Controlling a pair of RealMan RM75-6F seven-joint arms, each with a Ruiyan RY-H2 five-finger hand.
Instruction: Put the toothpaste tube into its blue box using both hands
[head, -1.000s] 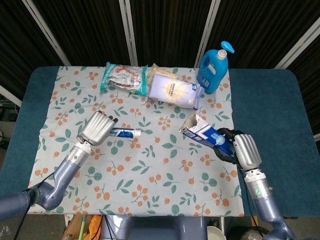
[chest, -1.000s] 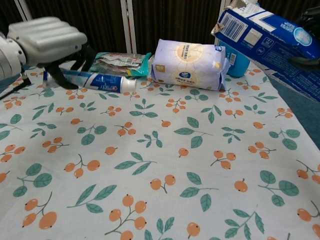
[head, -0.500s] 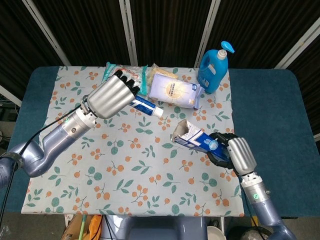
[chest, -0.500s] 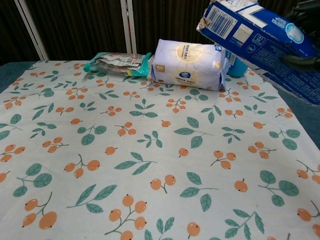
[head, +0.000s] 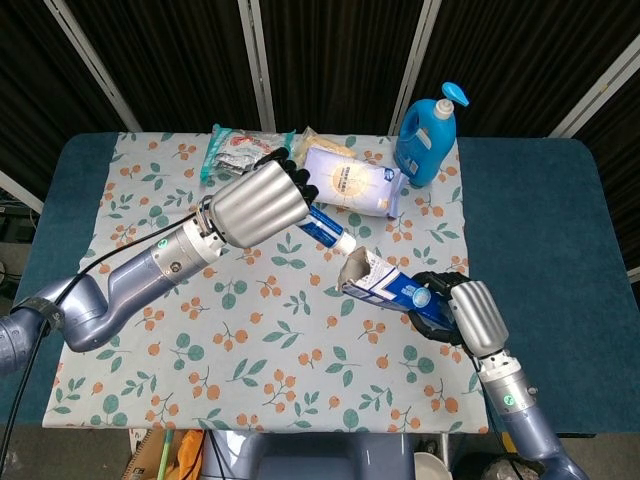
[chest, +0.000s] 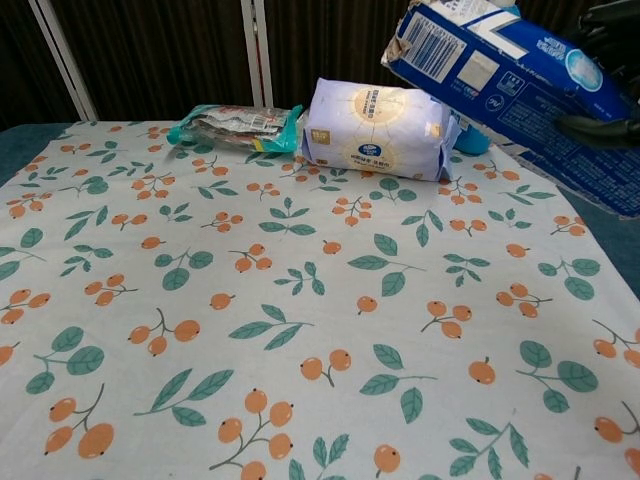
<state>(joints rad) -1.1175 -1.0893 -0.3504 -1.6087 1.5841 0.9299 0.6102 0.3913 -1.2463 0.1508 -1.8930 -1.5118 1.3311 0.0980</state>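
Left hand (head: 262, 204) at centre of the head view grasping the toothpaste tube (head: 328, 229), its capped tip just beside the open mouth of the blue box (head: 385, 285), right hand (head: 465, 314) at lower right clenched around the box's far end, both lifted above the floral tablecloth (head: 260, 340)

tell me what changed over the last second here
The left hand lifted the toothpaste tube higher above the cloth and carried it right, cap end now near the open mouth of the blue box. The right hand moved the box left, towards the tube. The detergent bottle and the packets stayed put.
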